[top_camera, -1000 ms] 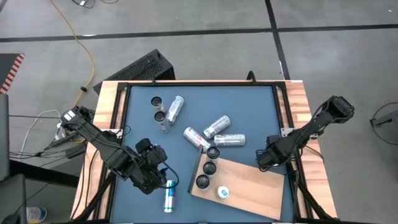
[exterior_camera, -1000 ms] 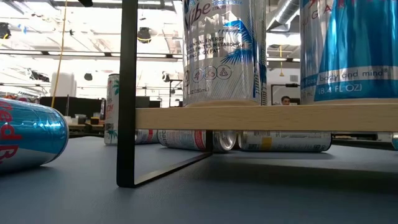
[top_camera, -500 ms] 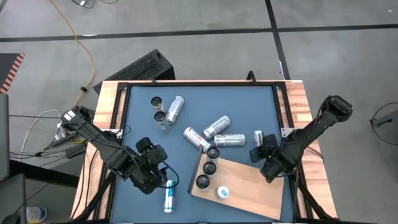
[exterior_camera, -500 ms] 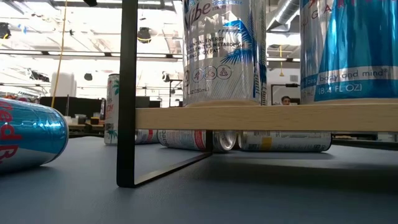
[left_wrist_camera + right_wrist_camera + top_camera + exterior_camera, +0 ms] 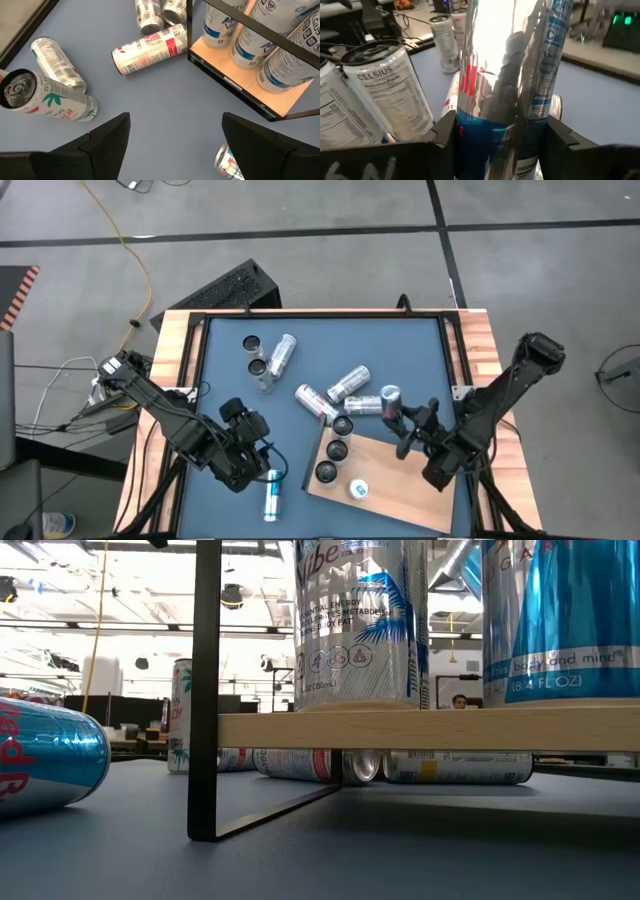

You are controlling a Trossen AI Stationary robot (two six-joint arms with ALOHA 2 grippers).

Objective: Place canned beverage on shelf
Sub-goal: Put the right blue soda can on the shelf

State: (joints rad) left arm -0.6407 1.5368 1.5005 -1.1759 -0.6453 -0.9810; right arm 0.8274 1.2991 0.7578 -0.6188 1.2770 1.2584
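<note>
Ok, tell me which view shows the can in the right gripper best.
The right wrist view: the can fills it, upright between the right gripper's fingers. The high view shows its top and side above the shelf's edge. The low and left wrist views don't clearly show it.

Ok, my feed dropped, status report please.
Right gripper shut on can, above shelf far edge. Left gripper open, idle beside a lying can. Three cans already along shelf's left edge.

held can (image 5: 507,85): top and base cut off by frame
shelf (image 5: 430,729): only front edge shows, right end cropped
</note>
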